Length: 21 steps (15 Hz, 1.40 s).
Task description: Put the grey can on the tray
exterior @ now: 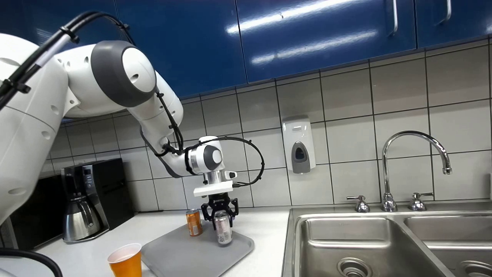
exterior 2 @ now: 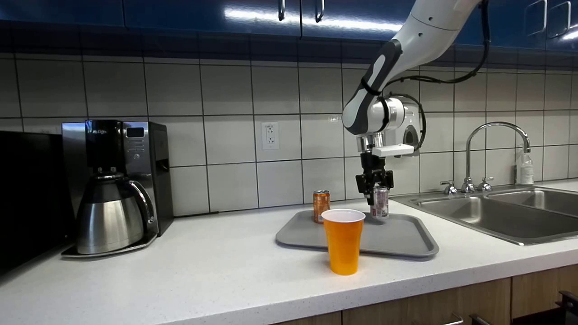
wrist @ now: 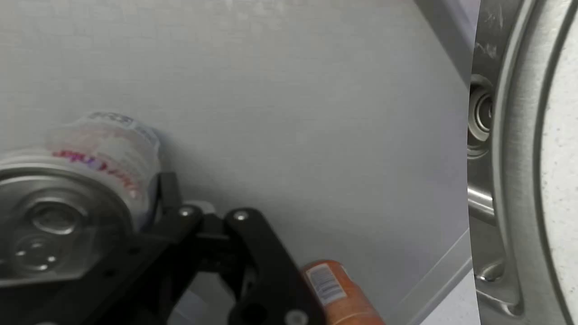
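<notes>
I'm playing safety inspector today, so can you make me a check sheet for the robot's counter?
Surface: white counter, with the tray on it.
Job's things: grey can over the tray; touching it or not, I can't tell.
Clutter: orange can standing on the tray; cup beside the tray.
Gripper: closed on the grey can.
Cables: black, looped along the arm.
Surroundings: sink, coffee maker, tiled wall, blue cupboards.
</notes>
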Available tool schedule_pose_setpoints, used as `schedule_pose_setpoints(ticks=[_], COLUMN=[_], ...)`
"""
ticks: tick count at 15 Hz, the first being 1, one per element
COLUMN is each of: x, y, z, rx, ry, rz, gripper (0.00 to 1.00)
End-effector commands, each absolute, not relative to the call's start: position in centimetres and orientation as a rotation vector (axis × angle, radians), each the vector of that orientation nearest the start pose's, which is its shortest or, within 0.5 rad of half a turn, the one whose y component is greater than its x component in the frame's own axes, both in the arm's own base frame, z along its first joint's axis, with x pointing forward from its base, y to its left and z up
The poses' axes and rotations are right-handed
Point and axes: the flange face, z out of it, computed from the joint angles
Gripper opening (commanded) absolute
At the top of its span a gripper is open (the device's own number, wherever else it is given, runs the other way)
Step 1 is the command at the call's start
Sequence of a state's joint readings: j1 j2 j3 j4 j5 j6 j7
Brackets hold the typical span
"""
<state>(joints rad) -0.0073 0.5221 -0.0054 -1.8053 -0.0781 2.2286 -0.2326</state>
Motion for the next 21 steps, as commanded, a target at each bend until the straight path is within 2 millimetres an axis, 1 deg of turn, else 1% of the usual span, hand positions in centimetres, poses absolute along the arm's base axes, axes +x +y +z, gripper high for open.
schedule_pose_setpoints(ticks=[1,6,7,8,9,10,18,21], x=[62.5,62.0,61.8,61.7,61.6,61.5,59.5,57.9], y=[-0.6,-0.7,-0.7,-0.7,-0.7,-0.7,-1.0,-1.3], z=[25.3,24.7,24.8,25.0,25.3,25.6,29.1,29.8], rx=[-3.155,-3.148,-3.146,-3.150,-3.148,-3.151,-3.176,-3.182], ry=[-0.496,-0.504,-0.510,-0.501,-0.506,-0.506,-0.471,-0.442], rz=[0.170,0.196,0.200,0.200,0.194,0.187,0.117,0.089], gripper=[0.40,0.40,0.90,0.92,0.97,1.00,1.00,1.00])
